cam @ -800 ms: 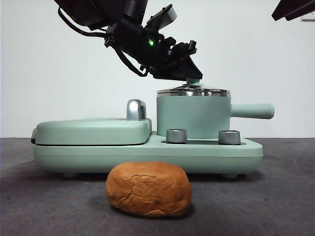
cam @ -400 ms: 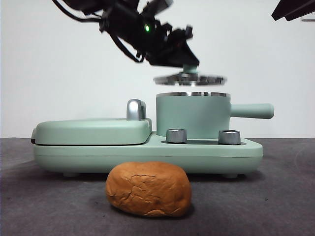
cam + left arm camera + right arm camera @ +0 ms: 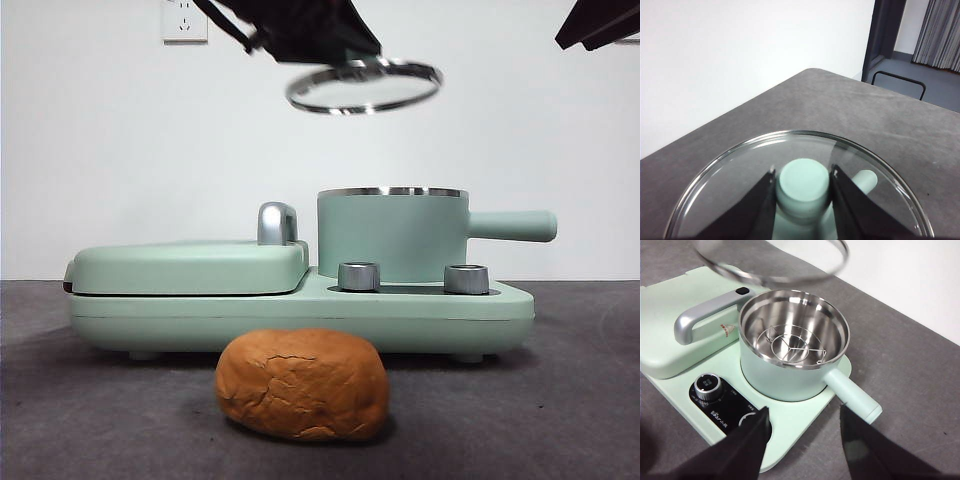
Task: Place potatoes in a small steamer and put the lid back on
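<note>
**One lid aloft, one bread roll waiting on the desk**

One flat griddle cover (image 3: 190, 266) with a chrome handle (image 3: 276, 222) sits at the left of the mint-green cooker base (image 3: 300, 315). In front of it, on the desk (image 3: 560, 400), lies the bread roll (image 3: 302, 385), well apart from both arms; its cracked, rough crust should grip well, and it is best taken across its narrower width. Above, the left end effector (image 3: 803, 186) is clamped on the mint knob of the glass lid (image 3: 364, 86), which hangs tilted high over the small steamer (image 3: 392, 235). Glass is fragile and smooth, so the knob is the sound hold. The steamer stands uncovered, a wire rack (image 3: 793, 346) inside. Two dials (image 3: 359, 276) and the side handle (image 3: 512, 225) crowd the approach. The right end effector (image 3: 802, 432) hovers spread apart, holding nothing.
</note>
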You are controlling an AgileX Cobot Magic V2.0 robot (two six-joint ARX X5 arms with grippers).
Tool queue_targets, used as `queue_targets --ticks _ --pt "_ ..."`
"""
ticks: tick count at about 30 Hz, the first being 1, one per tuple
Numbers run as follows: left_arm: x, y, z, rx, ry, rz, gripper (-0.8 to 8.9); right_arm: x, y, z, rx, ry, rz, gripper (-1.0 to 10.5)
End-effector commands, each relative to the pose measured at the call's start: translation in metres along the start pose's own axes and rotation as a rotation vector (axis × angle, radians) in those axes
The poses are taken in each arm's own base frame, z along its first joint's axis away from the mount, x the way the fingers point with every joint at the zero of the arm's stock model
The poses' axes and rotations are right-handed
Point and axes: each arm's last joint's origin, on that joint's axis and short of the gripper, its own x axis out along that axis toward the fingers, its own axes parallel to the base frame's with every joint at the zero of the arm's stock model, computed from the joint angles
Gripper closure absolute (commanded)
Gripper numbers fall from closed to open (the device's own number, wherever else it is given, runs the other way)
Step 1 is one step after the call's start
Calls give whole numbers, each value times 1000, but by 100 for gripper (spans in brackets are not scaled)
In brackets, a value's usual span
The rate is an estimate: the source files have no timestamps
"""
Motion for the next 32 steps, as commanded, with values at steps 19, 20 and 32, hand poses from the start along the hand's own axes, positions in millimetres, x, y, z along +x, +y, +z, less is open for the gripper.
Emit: queue_targets --ticks 19,20,32 --pt "-100 12 22 -3 16 109 804 46 65 6 -161 93 387 616" --pt "-104 11 20 -5 19 113 804 50 70 5 -167 107 409 616" --pt "-132 6 4 -26 31 152 804 103 120 -18 -233 284 604 599"
